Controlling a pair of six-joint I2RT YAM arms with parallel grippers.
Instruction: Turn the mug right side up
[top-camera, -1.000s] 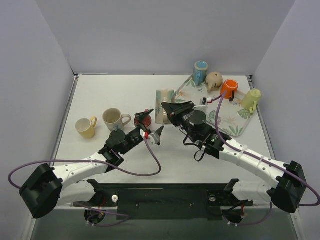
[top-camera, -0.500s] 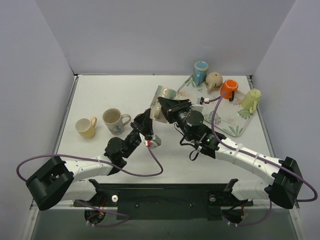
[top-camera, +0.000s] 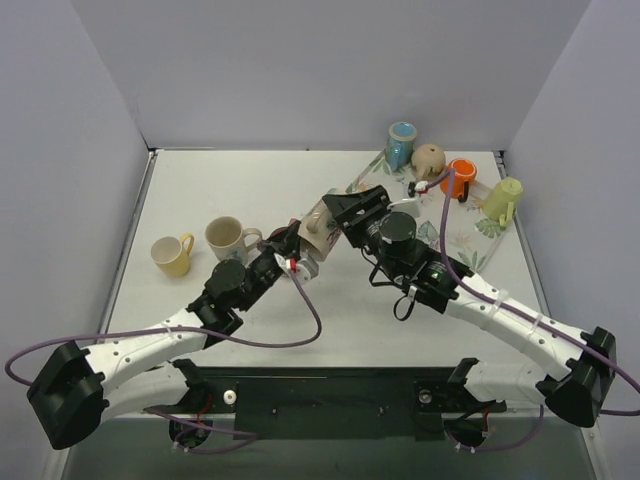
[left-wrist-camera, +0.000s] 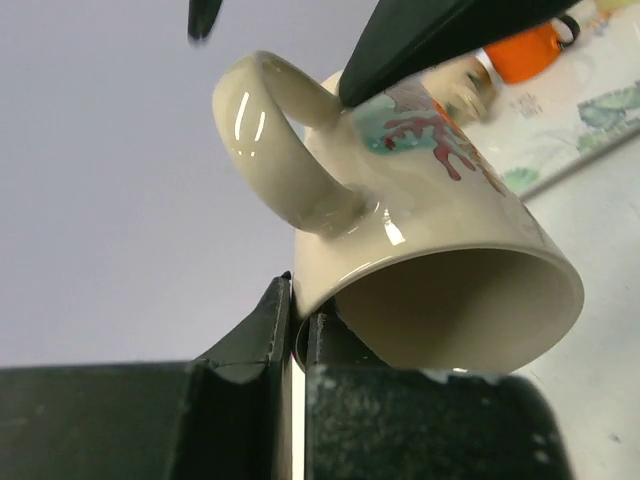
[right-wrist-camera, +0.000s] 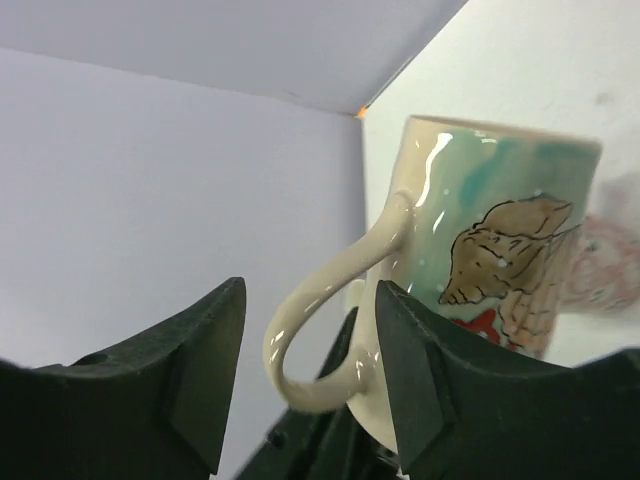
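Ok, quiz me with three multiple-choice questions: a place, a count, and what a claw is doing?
1. Where is the orange mug? A on the flowered tray; B on the floor; C in a claw.
2. How many mugs stand on the bare table, left side? A one; B two; C four.
3. The left claw is: A wide open; B shut on the shell mug's rim; C out of sight.
Answers: 1A, it sits at the tray's far edge; 2B, a yellow mug and a white mug; 3B, it pinches the rim.
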